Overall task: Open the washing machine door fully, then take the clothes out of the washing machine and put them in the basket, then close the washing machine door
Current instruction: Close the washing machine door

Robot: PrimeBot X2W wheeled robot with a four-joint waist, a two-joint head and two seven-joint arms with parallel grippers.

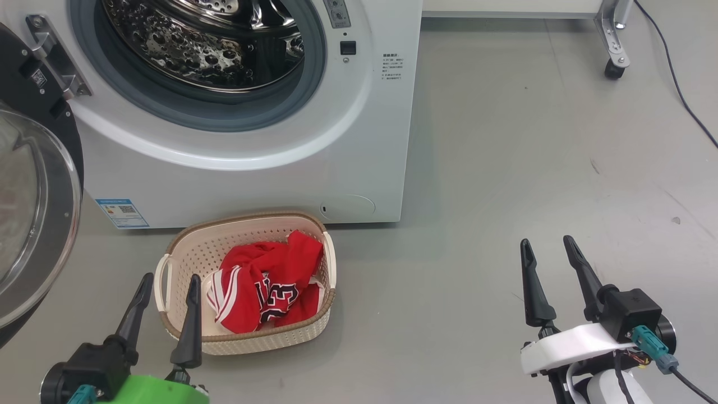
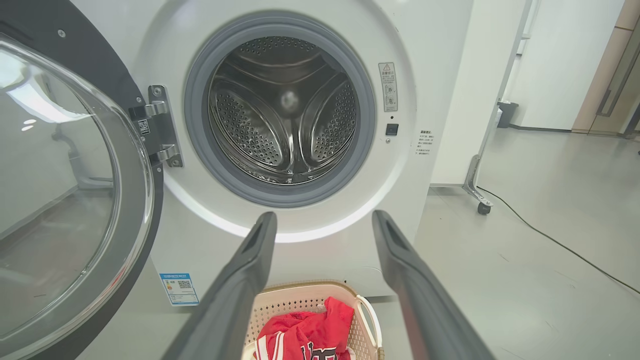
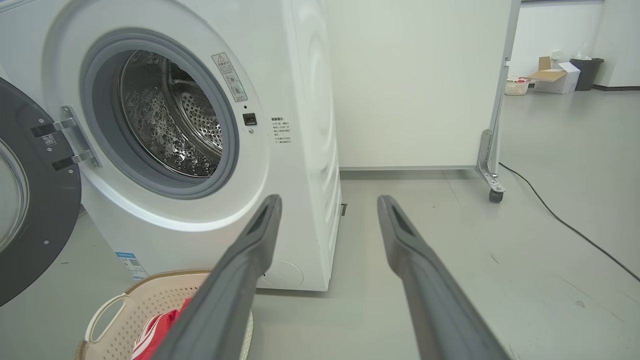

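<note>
Head view: red jerseys (image 1: 263,289) in basket (image 1: 185,235) before washing machine (image 1: 252,179); left gripper (image 1: 171,277), right gripper (image 1: 547,240) gape empty, free for the open door (image 1: 33,224).

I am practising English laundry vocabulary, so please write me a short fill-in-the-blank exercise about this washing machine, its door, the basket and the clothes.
1. The ____ basketball jersey clothes lie inside the small cream perforated plastic basket.
2. The big round black-rimmed glass washing machine door stands ____.
3. The steel perforated drum of the large white washing machine is ____.
Missing words: red; open; empty.
</note>
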